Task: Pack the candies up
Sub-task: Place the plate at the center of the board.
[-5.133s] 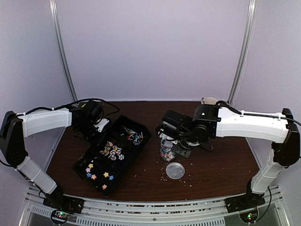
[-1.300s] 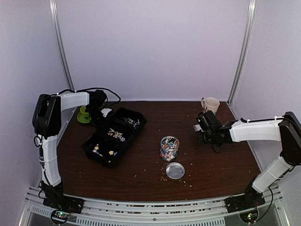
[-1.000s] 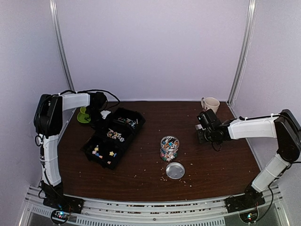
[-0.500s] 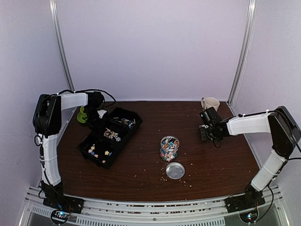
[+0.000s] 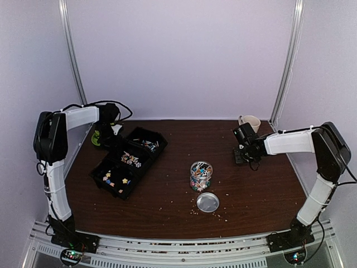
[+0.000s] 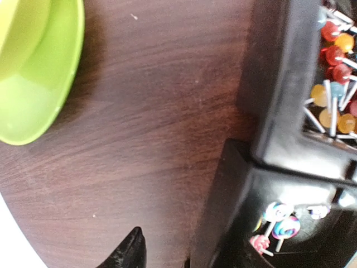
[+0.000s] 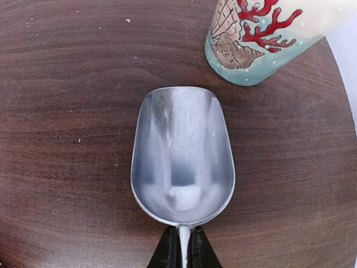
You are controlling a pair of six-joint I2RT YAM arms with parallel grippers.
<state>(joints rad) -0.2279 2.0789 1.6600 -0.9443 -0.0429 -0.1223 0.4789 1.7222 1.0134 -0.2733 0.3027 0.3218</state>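
One black tray (image 5: pixel 137 146) with three compartments stands on the left of the bench (image 5: pixel 262 190). The candies (image 5: pixel 131 159) fill all three. The far compartment has round red, orange and yellow lollipops (image 6: pixel 334 84) on white sticks, the middle one has swirled lollipops (image 6: pixel 281 218), and the near one has small star shapes (image 5: pixel 114 178). One clear jar (image 5: pixel 201 175), open at the top, stands upright near the middle of the bench with a mix of coloured candies inside. Its single round lid (image 5: pixel 207 202) lies flat just in front of it, apart from it. There is also one green bowl (image 6: pixel 33 72) at the far left, one mug (image 7: pixel 251 39) with a red coral and shell print at the far right, and one metal scoop (image 7: pixel 181 156). Pale crumbs (image 5: pixel 196 211) are scattered over the wood.

The left fingers (image 6: pixel 131 254) sit beside the middle of the tray's long left side, between the bowl and the tray. Both tips show, with bare bench between the left one and the tray wall, so they stand apart. The lollipops lie just beyond that wall.

The right fingers (image 7: pixel 167 251) are pressed together on the scoop's thin handle. The scoop's bowl is bare metal, and it points at the mug, near it but not touching. The jar of candies is well apart from both pairs of fingers, between the two arms.
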